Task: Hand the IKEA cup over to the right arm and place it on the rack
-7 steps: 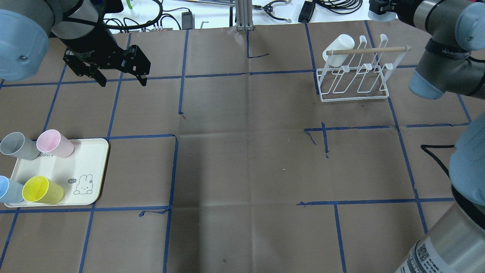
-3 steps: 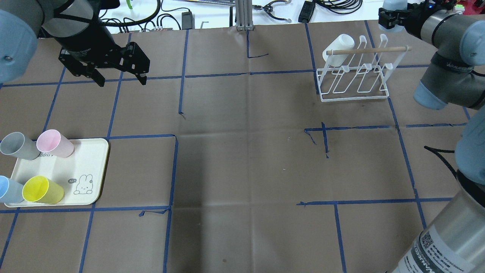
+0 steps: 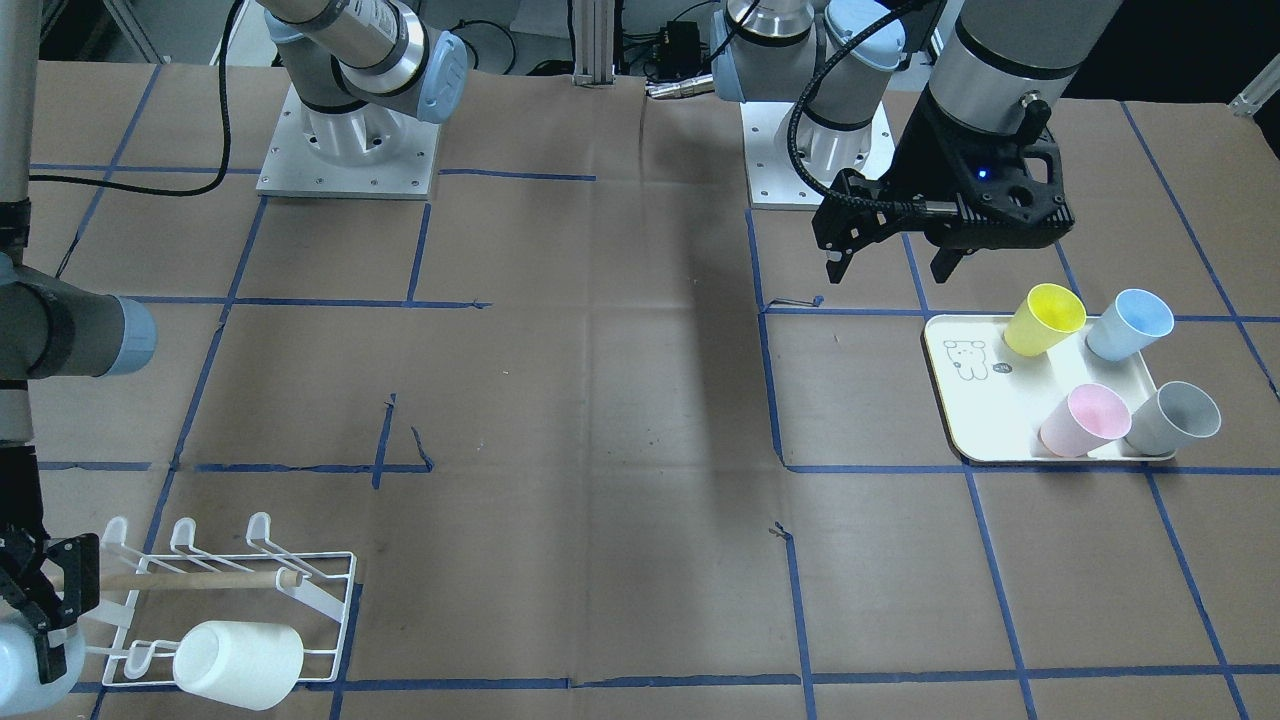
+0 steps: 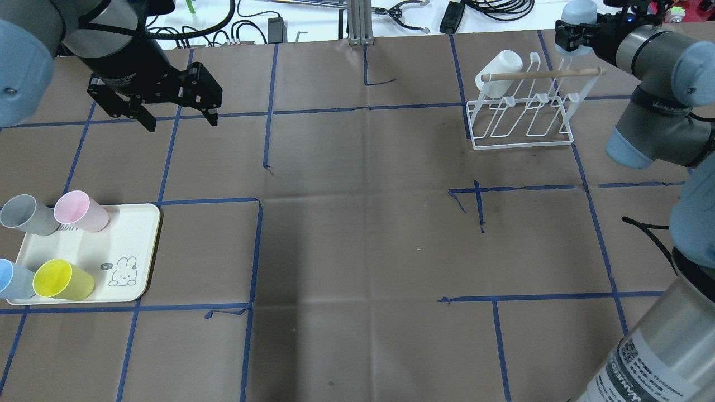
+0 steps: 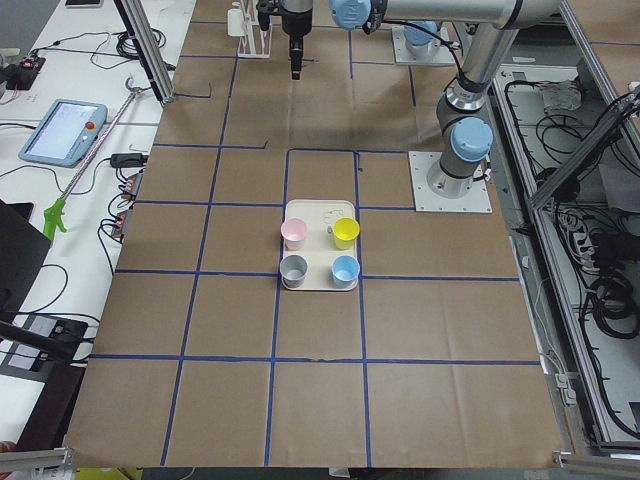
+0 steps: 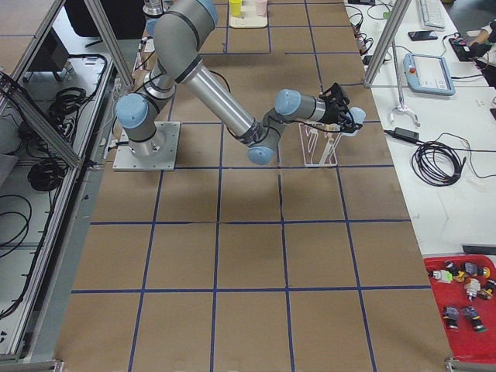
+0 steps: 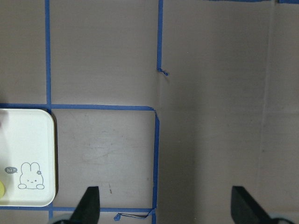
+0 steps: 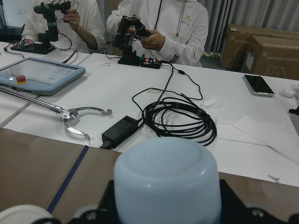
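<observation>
Overhead exterior view is showing us the right gripper (image 4: 575, 32) clamping a pale blue plastic cup (image 4: 581, 11) at the table's far right, just beyond the far right end of the white wire rack (image 4: 522, 120). From the right wrist view we are seeing that cup's smooth, rounded closed base between the black fingers. A glossy white cup (image 4: 500, 70) is sitting tilted on a prong at the rack's left end, by the end of the round wooden dowel (image 4: 542, 73). The left gripper (image 4: 181, 120) is hovering at the far left, its fingers spread wide and empty. At the near left, a cream tray (image 4: 128, 234) with rounded corners is carrying a grey cup (image 4: 22, 215), a pink cup (image 4: 81, 211), a sky-blue cup (image 4: 11, 279) and a yellow cup (image 4: 61, 279), all tapered. We are reading "hi" in a bubble beside a line-drawn rabbit (image 4: 124, 273) on the tray. Creased brown paper (image 4: 357, 223) with blue tape lines (image 4: 255, 251) is covering the table.
</observation>
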{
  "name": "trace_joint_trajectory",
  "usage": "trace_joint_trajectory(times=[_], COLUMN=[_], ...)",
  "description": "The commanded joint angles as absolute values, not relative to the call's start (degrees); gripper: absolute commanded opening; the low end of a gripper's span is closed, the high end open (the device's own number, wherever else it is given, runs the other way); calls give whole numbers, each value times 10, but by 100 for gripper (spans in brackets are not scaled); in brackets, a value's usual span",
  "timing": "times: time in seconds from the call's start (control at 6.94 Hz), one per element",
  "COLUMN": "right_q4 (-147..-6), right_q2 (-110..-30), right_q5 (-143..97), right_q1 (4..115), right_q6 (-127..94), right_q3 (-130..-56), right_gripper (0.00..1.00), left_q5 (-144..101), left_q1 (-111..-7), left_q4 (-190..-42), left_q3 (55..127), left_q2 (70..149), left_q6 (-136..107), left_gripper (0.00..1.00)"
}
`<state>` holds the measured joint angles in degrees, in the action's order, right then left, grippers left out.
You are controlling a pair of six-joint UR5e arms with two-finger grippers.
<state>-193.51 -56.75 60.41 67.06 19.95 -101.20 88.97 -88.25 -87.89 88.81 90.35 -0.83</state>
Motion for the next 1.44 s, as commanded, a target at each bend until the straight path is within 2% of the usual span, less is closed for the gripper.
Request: trace_joint_trajectory(times=[0.0,0.14,0.29,0.43,0.86,1.01,1.3], right_q4=[-1935,-1935,-1934,-1929,-1903,-1804,-1517], right_q2=[-560,-560,-561,-562,-597,-633,-725], right_q5=[604,604,604,605,608,613,650], right_q1=[671,670,670,670,671,671,675], right_q6=[200,199,182,159,159,163,163], right_q3=[-1024,-1027,-1028,-1027,-1010,-1002,-987], right_gripper=[18,45,87,99,100,100,100], left_q5=[894,894,898,899,899,899,900], left_q1=[-883,-886,-897,-903,-903,-903,-903], left_q4=[-880,-880,-880,-879,-875,-874,-872], left_q3=[891,891,889,890,899,899,899], left_q2=[904,904,904,905,911,911,910], left_q6=[-23,-32,-33,-33,-29,-26,-25], left_gripper=[100,100,100,100,100,100,100])
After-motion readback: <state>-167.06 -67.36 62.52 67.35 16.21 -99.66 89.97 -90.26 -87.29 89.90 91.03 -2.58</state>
